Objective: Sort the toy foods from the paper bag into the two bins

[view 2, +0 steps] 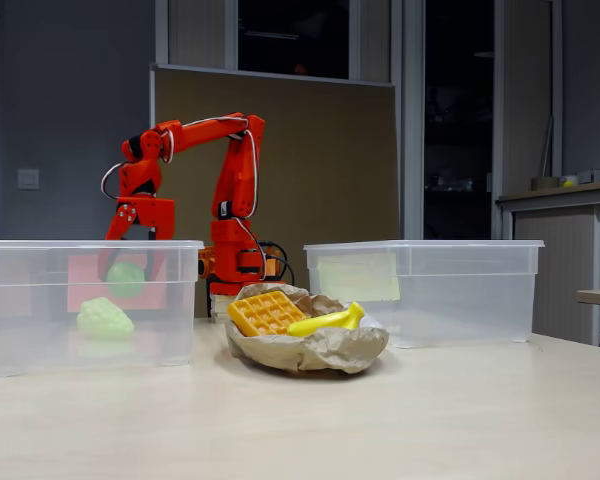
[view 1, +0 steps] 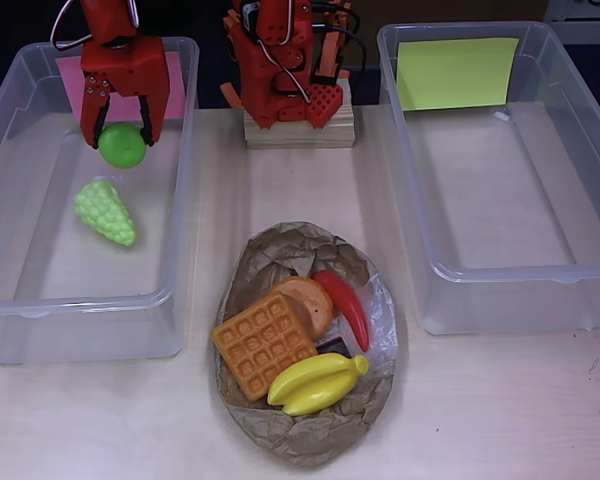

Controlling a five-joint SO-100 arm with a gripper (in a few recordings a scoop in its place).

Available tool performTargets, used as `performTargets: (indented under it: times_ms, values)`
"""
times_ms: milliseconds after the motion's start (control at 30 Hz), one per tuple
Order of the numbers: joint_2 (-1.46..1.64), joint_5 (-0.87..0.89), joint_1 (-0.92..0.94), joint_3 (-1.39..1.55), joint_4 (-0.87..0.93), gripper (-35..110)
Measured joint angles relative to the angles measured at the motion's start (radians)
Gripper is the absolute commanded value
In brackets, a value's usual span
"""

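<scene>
The toy foods are split between the left bin and the bag. In the overhead view, the bin with the pink label [view 1: 40, 180] sits at left, and the orange gripper [view 1: 121, 135] hangs inside it near the label end. Its two fingers are spread just wide enough to straddle the green apple [view 1: 122, 146], one on each side and touching it. In the fixed view the apple [view 2: 125, 279] sits above the bin floor (clearly held). The pale green grapes [view 1: 106, 211] lie on the floor of the same bin, just in front of the apple.

At centre, the paper bag [view 1: 310, 430] holds the orange waffle [view 1: 264, 342], the round tan bun behind it, the red chili [view 1: 346, 305], the yellow bananas [view 1: 316, 383] and a dark piece peeking between them. At right stands the bin with the yellow-green label [view 1: 580, 190].
</scene>
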Motion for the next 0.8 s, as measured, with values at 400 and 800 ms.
performTargets:
  times_ms: [400, 800]
  values:
    - [-0.034, -0.043, 0.005, 0.006, -0.006, 40]
    - [-0.026, -0.066, 0.002, 0.005, -0.018, 39]
